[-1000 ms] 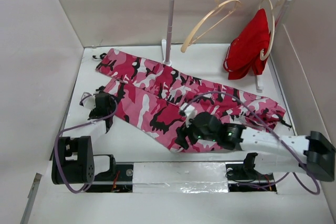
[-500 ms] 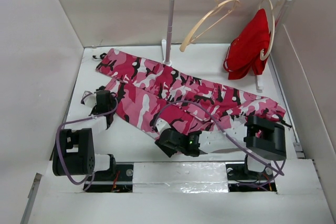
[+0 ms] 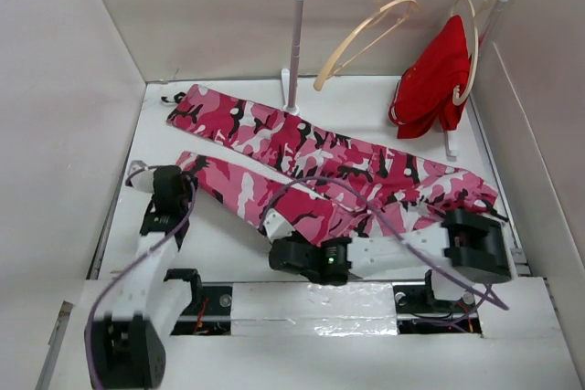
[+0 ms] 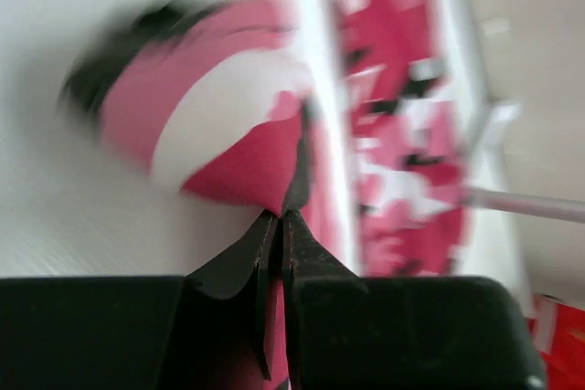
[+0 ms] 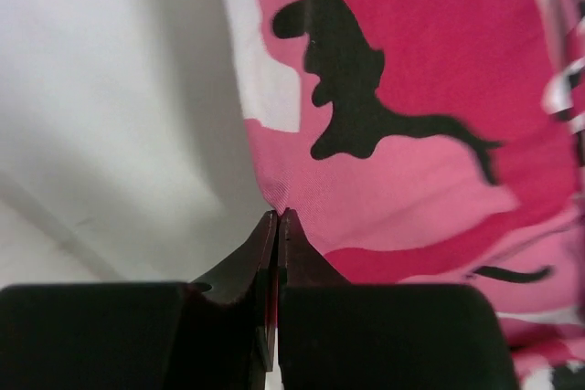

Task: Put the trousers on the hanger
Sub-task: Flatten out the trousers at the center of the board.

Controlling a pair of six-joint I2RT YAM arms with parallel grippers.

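The camouflage trousers (image 3: pixel 302 143) lie spread across the table from the far left to the right. In the top view my left gripper (image 3: pixel 181 175) sits at the near leg's cuff end. Its wrist view shows the gripper (image 4: pixel 281 215) shut on a pinch of blurred trousers (image 4: pixel 247 157) cloth. My right gripper (image 3: pixel 277 224) is at the trousers' near edge. It (image 5: pixel 279 214) is shut on the hem of the trousers (image 5: pixel 411 134). The pale hanger (image 3: pixel 361 38) hangs bare on the rail at the back.
A white rail stand (image 3: pixel 297 43) rises at the back. At its right end a red garment (image 3: pixel 434 79) hangs on a second hanger. A purple cable (image 3: pixel 366 194) arcs over the trousers. Walls close in the left, right and back.
Both grippers have gone from open to shut on the cloth. The right gripper swung left to the trousers' near edge. The near leg now looks narrower and bunched.
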